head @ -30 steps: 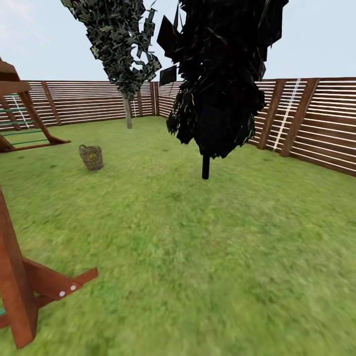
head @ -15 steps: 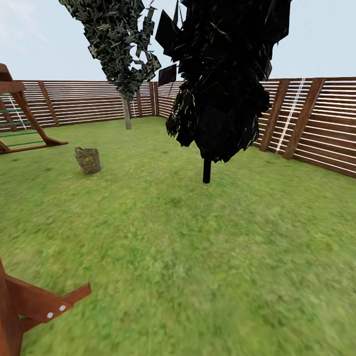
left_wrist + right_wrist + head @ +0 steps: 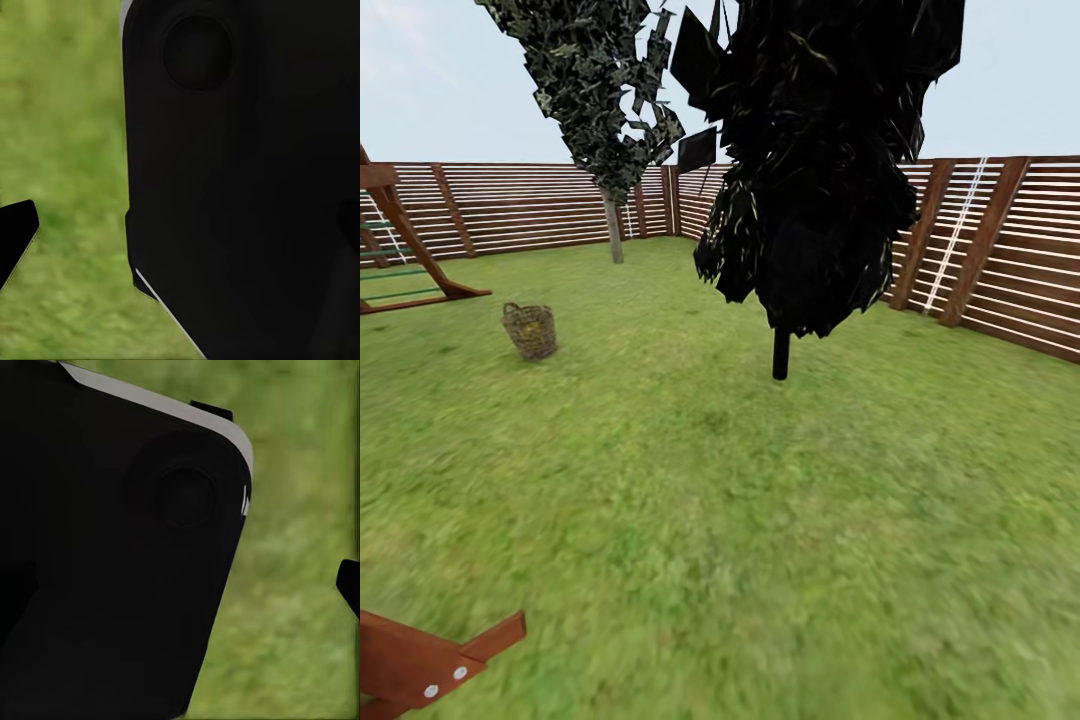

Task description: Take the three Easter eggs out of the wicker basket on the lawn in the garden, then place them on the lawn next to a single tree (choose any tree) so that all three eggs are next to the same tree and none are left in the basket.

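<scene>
The wicker basket (image 3: 529,330) stands on the lawn (image 3: 740,520) at the far left of the head view, several metres off. A faint yellow patch shows through its weave; I cannot make out the Easter eggs singly. The tree (image 3: 613,228) with the pale trunk rises near the back fence, beyond the basket. In each wrist view a dark robot part covers most of the picture over blurred grass. One black fingertip (image 3: 15,234) pokes in at the left wrist view's edge, and another fingertip (image 3: 349,585) at the right wrist view's edge.
A tree with a thin black trunk (image 3: 780,355) and heavy dark foliage stands mid-lawn, right of centre. A wooden play frame (image 3: 405,255) sits at the far left, with one of its beams (image 3: 430,668) close by at the lower left. A slatted brown fence (image 3: 1000,250) encloses the garden.
The whole head view has shifted as the robot drives forward. The near play-frame beam has slid further down at the lower left, and the black-trunked tree looms larger. No object has moved.
</scene>
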Available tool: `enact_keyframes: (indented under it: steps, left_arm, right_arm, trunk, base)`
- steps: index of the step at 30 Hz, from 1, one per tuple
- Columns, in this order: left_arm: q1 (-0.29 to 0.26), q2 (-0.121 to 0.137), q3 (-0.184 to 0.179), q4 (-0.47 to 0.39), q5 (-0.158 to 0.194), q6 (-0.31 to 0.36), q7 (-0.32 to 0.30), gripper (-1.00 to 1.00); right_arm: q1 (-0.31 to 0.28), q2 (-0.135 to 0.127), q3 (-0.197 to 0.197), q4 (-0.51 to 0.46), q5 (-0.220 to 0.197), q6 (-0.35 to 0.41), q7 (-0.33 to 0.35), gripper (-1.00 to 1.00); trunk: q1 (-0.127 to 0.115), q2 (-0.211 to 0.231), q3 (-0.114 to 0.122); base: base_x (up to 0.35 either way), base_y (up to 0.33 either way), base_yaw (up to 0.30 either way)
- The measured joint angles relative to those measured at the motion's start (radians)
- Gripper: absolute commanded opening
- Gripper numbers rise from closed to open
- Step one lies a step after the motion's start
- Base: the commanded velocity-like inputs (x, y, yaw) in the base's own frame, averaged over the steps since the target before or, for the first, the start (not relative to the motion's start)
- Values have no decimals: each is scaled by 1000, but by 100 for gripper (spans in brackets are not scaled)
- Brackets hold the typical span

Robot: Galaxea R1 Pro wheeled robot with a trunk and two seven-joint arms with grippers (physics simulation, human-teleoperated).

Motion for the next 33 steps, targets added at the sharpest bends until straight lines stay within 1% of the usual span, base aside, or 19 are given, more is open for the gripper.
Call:
enact_keyframes:
  steps: [8, 11, 33]
  left_arm:
    - [0, 0, 0, 0, 0, 0, 0, 100]
    - [0, 1, 0, 0, 0, 0, 0, 100]
    - [0, 1, 0, 0, 0, 0, 0, 100]
  right_arm:
    - [0, 0, 0, -1, 1, 1, 0, 100]
    - [0, 0, 0, -2, 1, 0, 0, 100]
    - [0, -1, -3, -2, -3, 0, 3, 100]
  trunk:
    - [0, 0, 0]
    - [0, 0, 0]
    - [0, 0, 0]
  base:
    - [340, 0, 5]
    - [340, 0, 114]
    - [340, 0, 255]
